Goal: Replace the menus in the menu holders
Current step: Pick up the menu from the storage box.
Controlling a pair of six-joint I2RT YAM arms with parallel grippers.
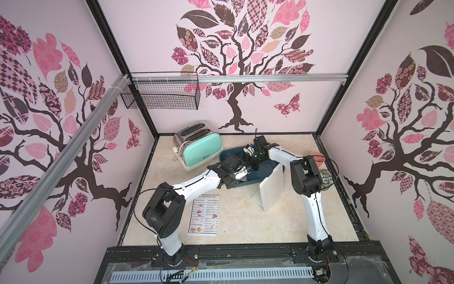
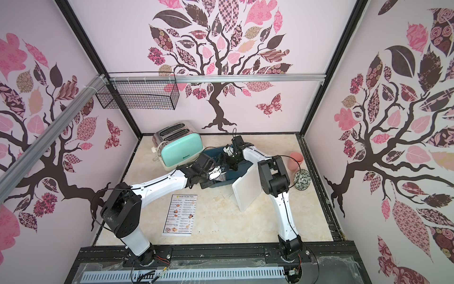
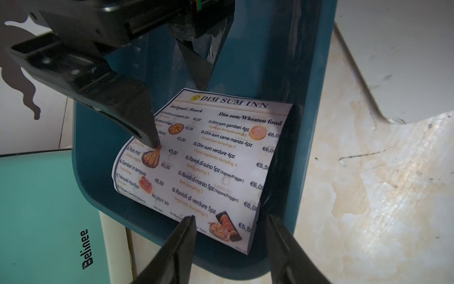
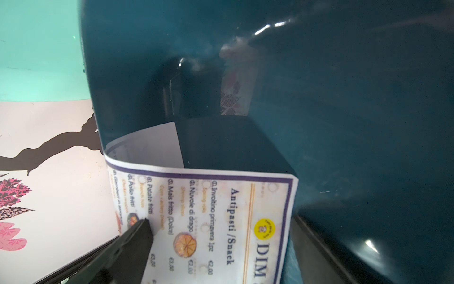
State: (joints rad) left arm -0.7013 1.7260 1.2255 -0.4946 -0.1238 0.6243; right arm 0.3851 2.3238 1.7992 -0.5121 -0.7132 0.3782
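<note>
Dark blue plastic: the tub (image 3: 98,152) sits on the bench (image 1: 245,226) between the mint toaster (image 1: 199,152) and the menu holder (image 1: 271,189), with both arms reaching into it. The curled menu (image 3: 208,157) lies inside, print up, one side riding up the tub wall so the sheet bows rather than lying flat (the tub floor looks narrower than the paper). The right hand (image 3: 178,115) is spread wide and grips nothing. One fingertip (image 3: 153,140) rests on the printed face by the snack column, and the other finger stands at the heading edge; whether it sits behind the paper cannot be told. The likely purpose is to pin the springy sheet so it neither slides nor unrolls. The left hand (image 3: 231,217) hovers over the opposite end of the same sheet, jaws partly apart and empty, with no clear contact with the paper; it seems placed to take the free edge. The flat menu (image 1: 204,214) lies on open bench by the left arm's base, well apart from the tub and untouched. The menu holder stands upright on its foot just beside the tub's near corner, next to the right arm. Its face reads blank white in both top views, so it probably holds no sheet, though that is not certain. On this evidence neither menu is in the holder yet.
</note>
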